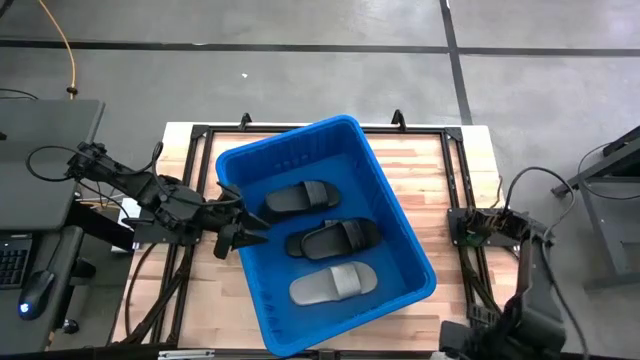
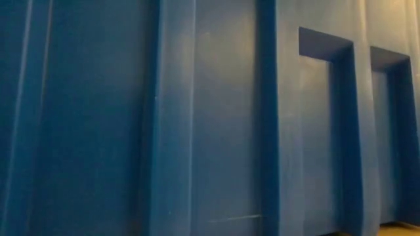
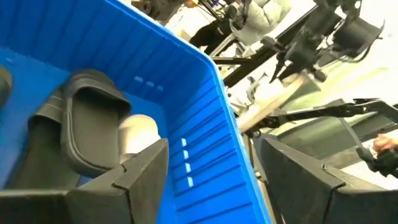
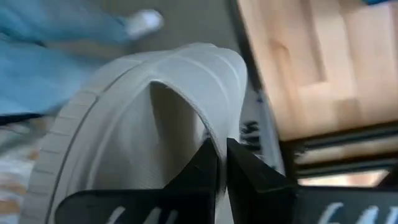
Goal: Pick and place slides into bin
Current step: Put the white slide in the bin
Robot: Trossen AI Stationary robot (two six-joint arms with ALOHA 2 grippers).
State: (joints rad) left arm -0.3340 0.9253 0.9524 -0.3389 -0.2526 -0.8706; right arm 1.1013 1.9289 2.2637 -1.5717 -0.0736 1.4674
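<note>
Overhead view first. Centre of frame: bin (image 1: 285, 138), set askew on table (image 1: 430, 170) of pale wood planks. Inside: upper black slide (image 1: 297, 197), two overlapping lower black slides (image 1: 340, 237), and grey slide (image 1: 333, 283) nearest the bottom edge. At the bin's left rim: left gripper (image 1: 243, 235), fingers astride it, most likely gripping it. At the right edge of the table, well apart from the bin: right gripper (image 1: 468, 228), arm folded back. Around the table: grey floor (image 1: 300, 70) crossed by dark lines.

Low view. Filled entirely by the bin's ribbed wall (image 2: 197, 118); no arm visible.

Left wrist view. Looks along the bin's rim (image 3: 205, 124), with one finger (image 3: 143, 168) inside the wall and the other outside. Shows two overlapping black slides (image 3: 87, 124) on the bin floor at the left. Upper part: stands, cables and a person (image 3: 261, 15) in pale clothing.

Right wrist view. Shows the right gripper (image 4: 221, 158) clenched on the strap edge of a pale slide (image 4: 124, 124), which fills the left and centre. Table edge at the upper right; blue trouser leg (image 4: 50, 56) and white shoe (image 4: 144, 22) at the upper left.

Step in hand, judged: carrying the pale slide to the bin.
- Keep the pinch firm; a thin strap edge can slip.
- Lift well clear of the rolled rim before crossing.
- Release over the bare floor at the bin's right, not onto the slides already lying there.
- Keep clear of the left gripper at the far rim.
</note>
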